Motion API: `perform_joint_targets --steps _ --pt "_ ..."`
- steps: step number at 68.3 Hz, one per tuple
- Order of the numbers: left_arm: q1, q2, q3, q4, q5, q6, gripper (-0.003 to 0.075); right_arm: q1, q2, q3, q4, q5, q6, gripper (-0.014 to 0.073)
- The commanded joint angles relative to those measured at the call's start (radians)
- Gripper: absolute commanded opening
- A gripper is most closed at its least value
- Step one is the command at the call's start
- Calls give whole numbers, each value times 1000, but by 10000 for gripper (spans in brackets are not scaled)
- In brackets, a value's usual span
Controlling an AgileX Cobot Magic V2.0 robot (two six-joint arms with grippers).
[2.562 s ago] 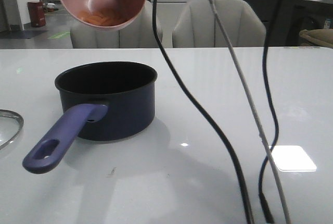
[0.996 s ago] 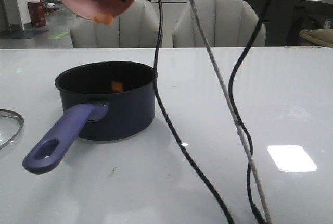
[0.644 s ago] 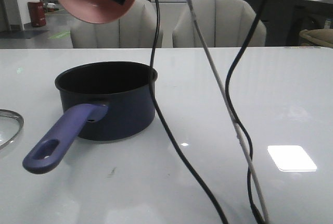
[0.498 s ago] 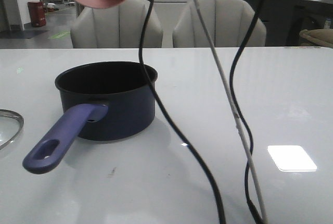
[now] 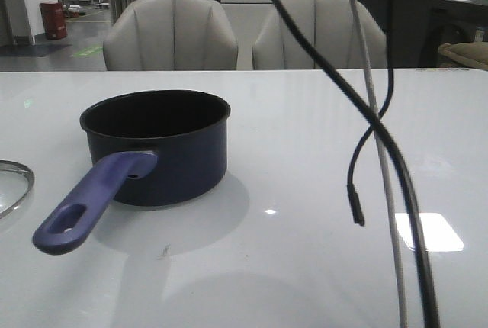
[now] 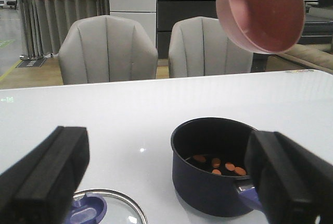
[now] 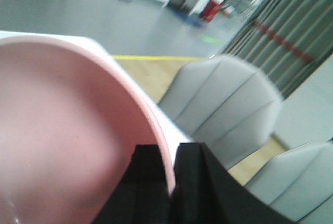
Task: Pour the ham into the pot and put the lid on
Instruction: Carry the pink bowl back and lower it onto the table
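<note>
The dark navy pot [image 5: 156, 145] stands on the white table with its purple-blue handle [image 5: 88, 202] toward the front left. In the left wrist view the pot [image 6: 216, 169] holds several orange ham slices [image 6: 218, 164] on its bottom. The glass lid [image 5: 11, 187] lies flat at the table's left edge; it also shows with its blue knob in the left wrist view [image 6: 104, 211]. My left gripper [image 6: 169, 177] is open and empty, above the table between lid and pot. My right gripper [image 7: 170, 182] is shut on the rim of the empty pink bowl [image 7: 67, 130], which is held high above the pot [image 6: 263, 13].
Two grey chairs [image 5: 171, 34] stand behind the table. Black and grey cables [image 5: 381, 152] hang down in front of the camera on the right. A bright reflection [image 5: 427, 233] lies on the table at the right.
The bowl tipped over the pot and the ham fell in. The bowl and right gripper then rose out of the top of the front view. The cables swung to the right.
</note>
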State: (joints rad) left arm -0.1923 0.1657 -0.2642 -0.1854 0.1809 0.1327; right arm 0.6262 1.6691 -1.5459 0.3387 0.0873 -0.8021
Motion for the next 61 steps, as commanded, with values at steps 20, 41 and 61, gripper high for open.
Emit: perform_joint_targets --steps 20,41,61 --pt "-8 9 -29 -12 -86 -3 636 -115 -78 -24 29 391 293 137" --pt "-8 9 -29 -12 -86 -3 636 -254 -66 24 -261 621 685 137" --pt "-8 9 -29 -12 -86 -3 636 -395 6 125 -276 675 715 137"
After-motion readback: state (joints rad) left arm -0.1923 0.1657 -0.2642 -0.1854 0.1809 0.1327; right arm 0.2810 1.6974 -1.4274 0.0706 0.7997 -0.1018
